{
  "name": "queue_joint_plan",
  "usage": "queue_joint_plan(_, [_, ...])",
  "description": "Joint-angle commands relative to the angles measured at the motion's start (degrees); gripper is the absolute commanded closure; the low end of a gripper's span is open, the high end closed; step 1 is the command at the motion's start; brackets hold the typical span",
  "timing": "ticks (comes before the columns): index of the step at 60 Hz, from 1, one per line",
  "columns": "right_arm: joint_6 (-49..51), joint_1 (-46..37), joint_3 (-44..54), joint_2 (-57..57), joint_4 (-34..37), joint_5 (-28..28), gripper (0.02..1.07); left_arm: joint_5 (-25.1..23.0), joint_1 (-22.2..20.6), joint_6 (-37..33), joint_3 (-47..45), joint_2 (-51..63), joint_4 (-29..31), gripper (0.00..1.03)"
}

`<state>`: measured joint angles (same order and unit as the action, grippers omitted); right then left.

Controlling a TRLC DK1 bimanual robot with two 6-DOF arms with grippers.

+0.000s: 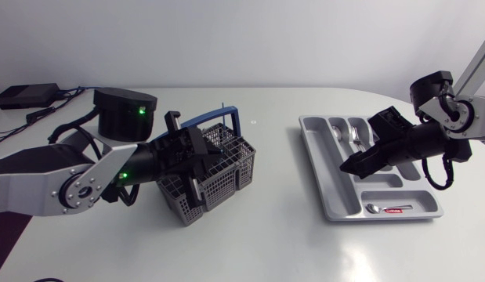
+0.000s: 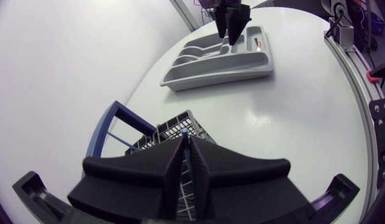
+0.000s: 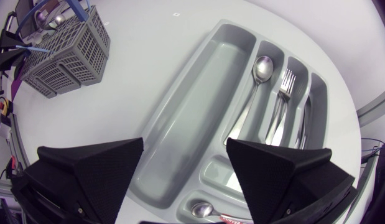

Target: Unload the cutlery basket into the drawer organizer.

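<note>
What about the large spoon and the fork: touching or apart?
Apart. Right wrist view: the large spoon and the fork lie in neighbouring compartments, a wall between.

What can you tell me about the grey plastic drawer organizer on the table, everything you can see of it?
The grey plastic drawer organizer lies flat on the white table, on my right side. It is a moulded tray with one wide long compartment, three narrow ones beside it and short cross compartments at one end. A metal spoon lies in the first narrow slot, a fork in the next, and a small spoon in an end compartment. My right gripper, open, hangs over it.
</note>
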<state>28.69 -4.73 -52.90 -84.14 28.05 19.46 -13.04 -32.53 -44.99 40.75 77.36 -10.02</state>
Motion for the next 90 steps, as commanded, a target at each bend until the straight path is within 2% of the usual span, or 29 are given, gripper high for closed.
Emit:
queue_joint_plan(1, [-0.56, 0.86, 1.75, 2.49, -0.19, 0.05, 0.11, 0.12, 0.01, -0.18, 2.31, -2.13, 0.71, 0.96])
queue_joint_plan(16, [-0.56, 3.85, 2.98, 7.76, -0.28, 1.45, 0.10, 0.47, 0.19, -0.10, 3.02, -6.35, 3.69, 0.96])
queue_joint_plan(38, [-1.88, 14.49, 4.65, 16.64, -0.54, 1.45, 0.09, 1.96, -1.57, 0.34, 5.13, -15.75, 10.64, 0.96])
queue_joint_plan(51, [-3.37, 20.55, 5.62, 19.45, -2.13, 0.22, 0.10, 3.37, -2.89, 0.26, 5.39, -18.30, 11.78, 0.96])
queue_joint_plan(60, [-3.99, 24.60, 5.97, 20.86, -2.83, -0.22, 0.10, 3.81, -3.85, 0.43, 6.88, -19.88, 14.68, 0.96])
queue_joint_plan(67, [-4.17, 28.90, 6.41, 22.26, -3.71, -0.04, 0.10, 3.55, -5.17, 3.51, 9.35, -20.94, 18.63, 0.96])
queue_joint_plan(72, [-4.69, 32.24, 6.41, 22.35, -4.50, -0.04, 0.10, -0.94, -3.59, 7.81, 11.37, -20.59, 21.45, 0.96])
queue_joint_plan(81, [-5.48, 36.64, 5.80, 22.18, -5.55, 1.01, 0.10, -14.12, 2.74, 15.81, 14.18, -18.12, 24.96, 0.96])
queue_joint_plan(84, [-5.48, 37.34, 5.71, 22.26, -5.47, 1.81, 0.10, -16.58, 3.62, 17.13, 15.06, -17.42, 25.84, 0.96])
queue_joint_plan(90, [-5.84, 37.95, 5.44, 22.26, -5.47, 4.35, 0.10, -25.19, 6.69, 19.77, 17.87, -14.70, 30.06, 0.96])
